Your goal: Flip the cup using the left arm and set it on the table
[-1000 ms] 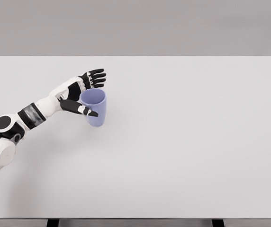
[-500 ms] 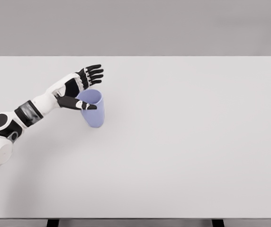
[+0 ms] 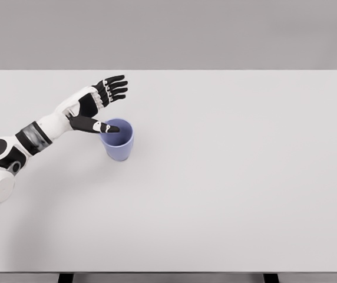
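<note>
- A plain grey wall (image 3: 215,32) runs across the top of the frame.
- Two dark table legs (image 3: 66,277) show at the bottom edge.

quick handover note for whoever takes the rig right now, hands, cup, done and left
Left hand: open, fingers spread, thumb reaching over the cup's rim, holding nothing.
Right hand: not in view.
Cup: blue, upright, mouth up, standing on the table left of centre, just right of the left hand.
Done: cup looks flipped and set down, apparently released.
Left: draw the left arm clear without knocking the cup.
</note>
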You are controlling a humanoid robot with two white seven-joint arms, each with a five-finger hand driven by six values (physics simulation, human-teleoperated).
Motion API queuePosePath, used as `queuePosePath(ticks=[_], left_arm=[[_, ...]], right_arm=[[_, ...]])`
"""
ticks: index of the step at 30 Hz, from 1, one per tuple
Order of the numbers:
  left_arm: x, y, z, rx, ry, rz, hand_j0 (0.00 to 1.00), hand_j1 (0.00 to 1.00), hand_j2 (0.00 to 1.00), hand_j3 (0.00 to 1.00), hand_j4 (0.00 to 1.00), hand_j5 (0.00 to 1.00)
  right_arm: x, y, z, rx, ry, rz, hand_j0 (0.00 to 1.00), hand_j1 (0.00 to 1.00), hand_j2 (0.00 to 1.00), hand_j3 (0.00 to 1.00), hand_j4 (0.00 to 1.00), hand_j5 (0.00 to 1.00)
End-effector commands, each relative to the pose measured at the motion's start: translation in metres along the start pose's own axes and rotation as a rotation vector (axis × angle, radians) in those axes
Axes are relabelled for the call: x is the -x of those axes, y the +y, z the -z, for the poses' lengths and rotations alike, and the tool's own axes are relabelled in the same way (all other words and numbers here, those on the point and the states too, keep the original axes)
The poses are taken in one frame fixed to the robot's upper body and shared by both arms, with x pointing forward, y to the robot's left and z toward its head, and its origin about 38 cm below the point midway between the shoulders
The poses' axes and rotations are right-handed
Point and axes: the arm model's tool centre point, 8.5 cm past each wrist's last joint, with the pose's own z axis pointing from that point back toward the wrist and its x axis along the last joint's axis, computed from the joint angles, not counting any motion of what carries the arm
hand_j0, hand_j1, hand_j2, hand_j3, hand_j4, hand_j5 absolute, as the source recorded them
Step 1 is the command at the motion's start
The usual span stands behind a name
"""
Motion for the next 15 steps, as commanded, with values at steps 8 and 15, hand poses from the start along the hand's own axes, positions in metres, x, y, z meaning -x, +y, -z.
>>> queuePosePath(ticks=[8,15], left_arm=[[-0.087,0.079,-0.058,-0.049,0.143,0.370,1.00,1.00,1.00,1.00,1.00,1.00],[-0.094,0.101,-0.116,0.275,0.561,1.164,1.00,1.00,1.00,1.00,1.00,1.00]], right_arm=[[-0.001,0.000,0.000,0.000,-0.002,0.000,1.00,1.00,1.00,1.00,1.00,1.00],[-0.001,0.000,0.000,0.000,-0.002,0.000,1.00,1.00,1.00,1.00,1.00,1.00]])
